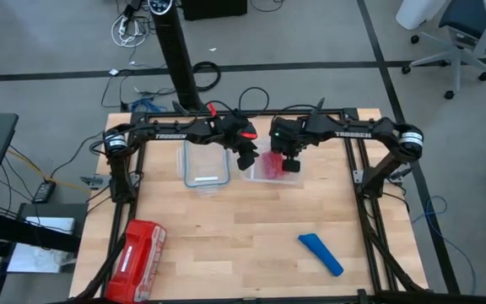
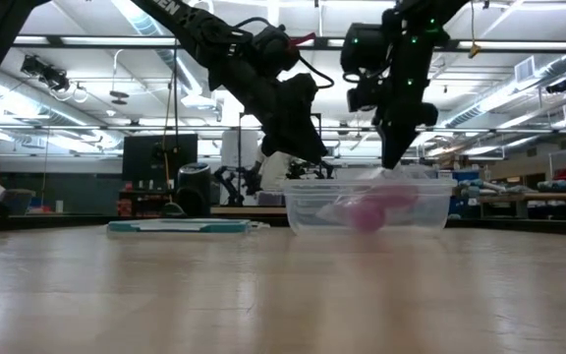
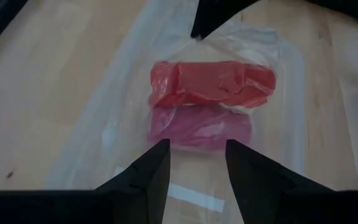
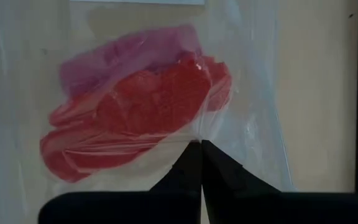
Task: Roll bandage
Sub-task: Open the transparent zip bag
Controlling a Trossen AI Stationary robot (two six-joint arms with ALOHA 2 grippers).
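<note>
While my right gripper (image 4: 201, 163) pinches shut on the clear plastic bag (image 4: 253, 124) of red and pink rolls and my left gripper (image 3: 196, 163) hovers open, the bright blue fabric bandage (image 1: 321, 253) lies untouched, near right on the table.

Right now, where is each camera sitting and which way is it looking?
High view: above, straight down on the wooden table, both arms, the bright blue bandage.
Low view: table height, across at the clear plastic tub; arms overhead.
Left wrist: open left gripper over the clear plastic bag.
Right wrist: shut right gripper pinching the bag.
Both wrist views share the red roll and pink roll.
</note>
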